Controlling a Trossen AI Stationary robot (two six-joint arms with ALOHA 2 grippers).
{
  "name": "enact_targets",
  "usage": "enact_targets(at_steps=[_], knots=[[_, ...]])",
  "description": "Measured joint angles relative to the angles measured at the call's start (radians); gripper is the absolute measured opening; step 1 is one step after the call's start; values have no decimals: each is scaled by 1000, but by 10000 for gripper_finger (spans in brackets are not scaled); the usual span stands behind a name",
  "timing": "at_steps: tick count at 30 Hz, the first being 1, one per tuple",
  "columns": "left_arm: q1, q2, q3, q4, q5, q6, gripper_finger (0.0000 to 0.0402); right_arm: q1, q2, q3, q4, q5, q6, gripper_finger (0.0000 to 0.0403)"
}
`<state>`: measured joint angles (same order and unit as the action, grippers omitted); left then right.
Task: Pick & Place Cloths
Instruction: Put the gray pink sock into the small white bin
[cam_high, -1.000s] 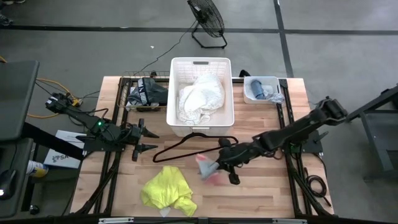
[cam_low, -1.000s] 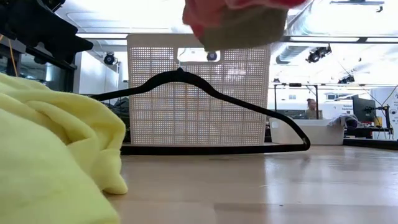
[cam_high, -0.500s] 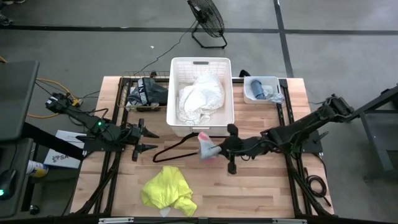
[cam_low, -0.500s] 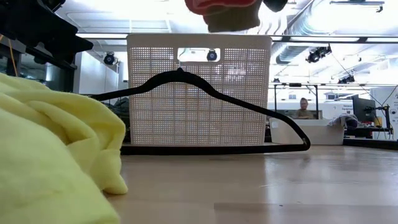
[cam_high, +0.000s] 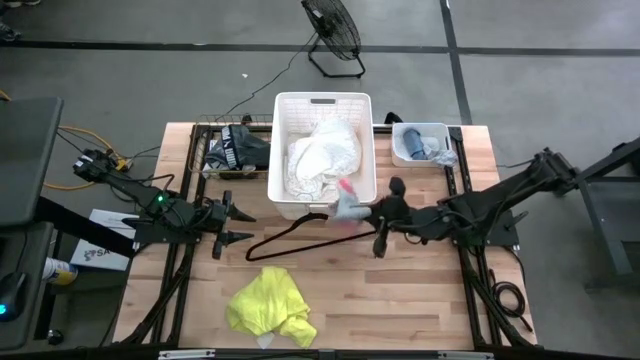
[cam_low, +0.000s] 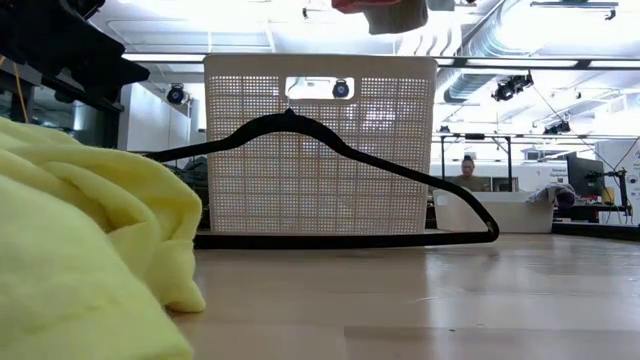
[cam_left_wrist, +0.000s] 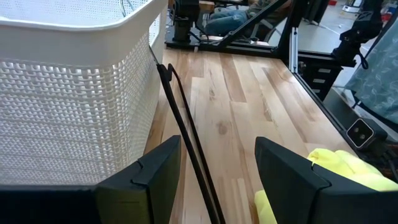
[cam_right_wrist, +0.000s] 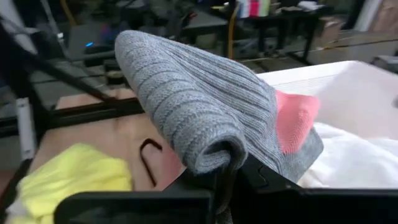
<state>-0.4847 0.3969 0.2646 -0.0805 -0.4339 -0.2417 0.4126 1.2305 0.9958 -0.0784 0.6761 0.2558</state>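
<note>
left gripper (cam_high: 238, 225): parked at the table's left side, fingers apart, nothing between them, pointing toward the hanger and basket.

dark garment (cam_high: 236, 148): crumpled at the back-left of the table, beside the basket, with pale stripes showing.

yellow cloth (cam_high: 271, 306): loose rumpled heap at the front of the table, soft fleecy-looking, well apart from both grippers. Nearer the left gripper than the right, probably.

hanger (cam_high: 300, 231): thin, black, leaning against the front of the basket, hook toward it.

basket (cam_high: 322, 101): white perforated plastic, rectangular, long axis running front to back. Already holding the white cloth (cam_high: 322, 160), bunched up inside.

grey and pink piece (cam_high: 347, 203): ribbed grey knit with a pink patch, sock-like, draped over the right gripper's closed fingers. Hanging just at the basket's front right corner, rim roughly underneath it, off the table.

right gripper (cam_high: 362, 212): clamped tight on that knit piece, arm stretched in from the right. Basket opening lying just ahead and to the left of it, but the arm is still carrying the piece toward the back of the table.

small tub (cam_high: 415, 131): pale box at back right with bluish fabric (cam_high: 431, 150) bunched in it.
</note>
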Motion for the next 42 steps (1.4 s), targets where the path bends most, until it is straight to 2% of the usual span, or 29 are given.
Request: enact_targets(at_steps=[7,16,19,25,37,42], knots=[[0,0,0,-6,0,0,200,0,-54,0,-55,188,4,5],[0,0,0,-6,0,0,200,-6,-103,0,-151,497,10,5],[0,0,0,-5,0,0,200,-19,-115,0,-183,557,33,5],[0,0,0,-5,0,0,200,-103,-134,0,-320,577,157,5],[0,0,0,-8,0,0,200,-335,-142,0,-737,467,565,5],[0,0,0,-12,0,0,200,-425,-142,0,-901,464,721,5]])
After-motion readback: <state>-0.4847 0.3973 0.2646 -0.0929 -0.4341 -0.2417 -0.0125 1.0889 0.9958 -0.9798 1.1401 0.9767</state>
